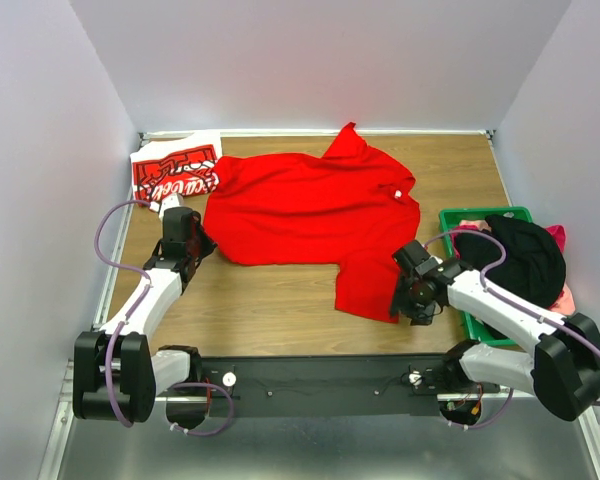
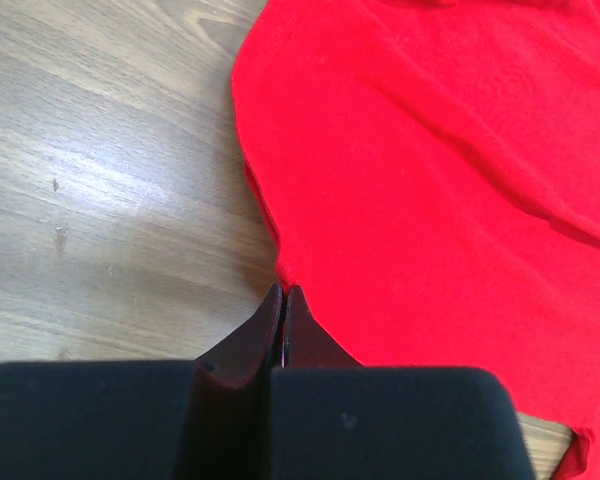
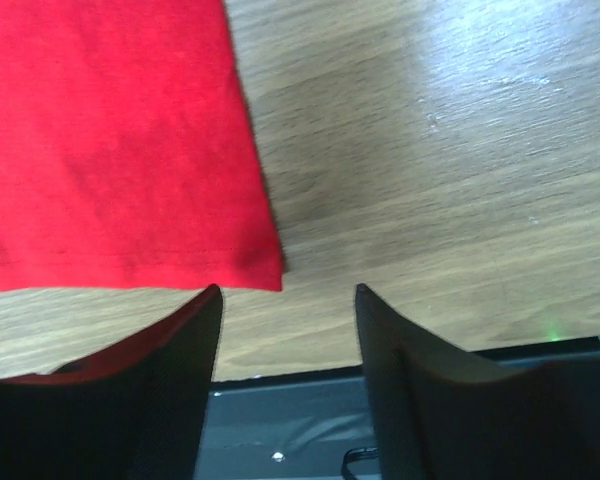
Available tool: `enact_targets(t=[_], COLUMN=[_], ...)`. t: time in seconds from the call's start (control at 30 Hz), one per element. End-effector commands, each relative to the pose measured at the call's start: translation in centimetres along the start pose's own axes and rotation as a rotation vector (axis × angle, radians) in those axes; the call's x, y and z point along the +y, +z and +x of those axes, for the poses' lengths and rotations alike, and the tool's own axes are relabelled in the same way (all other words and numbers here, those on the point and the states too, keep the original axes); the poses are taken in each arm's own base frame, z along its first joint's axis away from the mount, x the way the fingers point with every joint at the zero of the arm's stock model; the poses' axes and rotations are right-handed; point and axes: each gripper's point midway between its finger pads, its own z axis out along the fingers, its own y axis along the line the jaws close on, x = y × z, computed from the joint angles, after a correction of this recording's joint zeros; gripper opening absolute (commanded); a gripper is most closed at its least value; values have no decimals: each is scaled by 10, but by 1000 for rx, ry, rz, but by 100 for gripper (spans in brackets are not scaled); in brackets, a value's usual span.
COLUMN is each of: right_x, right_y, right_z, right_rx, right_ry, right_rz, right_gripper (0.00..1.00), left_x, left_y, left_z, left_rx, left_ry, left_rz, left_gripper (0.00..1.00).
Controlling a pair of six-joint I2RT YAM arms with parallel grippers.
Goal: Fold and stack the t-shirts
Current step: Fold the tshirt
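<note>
Plain red shirt (image 1: 310,205) lies spread open, front down or up not clear, on the wooden table (image 1: 280,300), one sleeve pointing to the far wall and the other toward the near edge, with some creases.

Second shirt (image 1: 175,172), red with white lettering and white edge, lies folded just beyond the plain shirt's far-left corner, close to it; touching or not cannot be told.

Left gripper (image 2: 283,292) sits low at the plain shirt's left edge. Fingers pressed flat together, tips just at the cloth's border; the cloth's edge pinched between them.

Right gripper (image 3: 288,300) sits at the plain shirt's near-right corner. Fingers (image 3: 195,330) spread apart, nothing between them, sleeve corner just ahead of the tips.

Green crate (image 1: 480,213) stands to the right of the plain shirt, apart from it. Black cloth (image 1: 525,255) is heaped inside, pink cloth showing beneath.
</note>
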Motion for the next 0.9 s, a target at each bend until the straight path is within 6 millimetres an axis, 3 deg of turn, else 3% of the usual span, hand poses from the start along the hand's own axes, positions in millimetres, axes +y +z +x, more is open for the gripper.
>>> enact_targets(t=[0.0,0.53,0.67,0.87], right_x=[-2,7,7,10], right_y=[11,24,25,20], right_z=[5,1,3,5], right_rx=[3,2,10,15], right_ry=[17,11,6,-6], right_rz=[4,-12,-15,-47], right_gripper=[56,41,30,0], left_x=[-4,-5,-5,-3], left_y=[1,0,0,0], left_z=[-2,-1,-2,-2], left_rx=[-7,-2,-2,-5], left_ry=[7,10,10,8], left_rz=[25,30,30,23], left_gripper=[0,0,0,0])
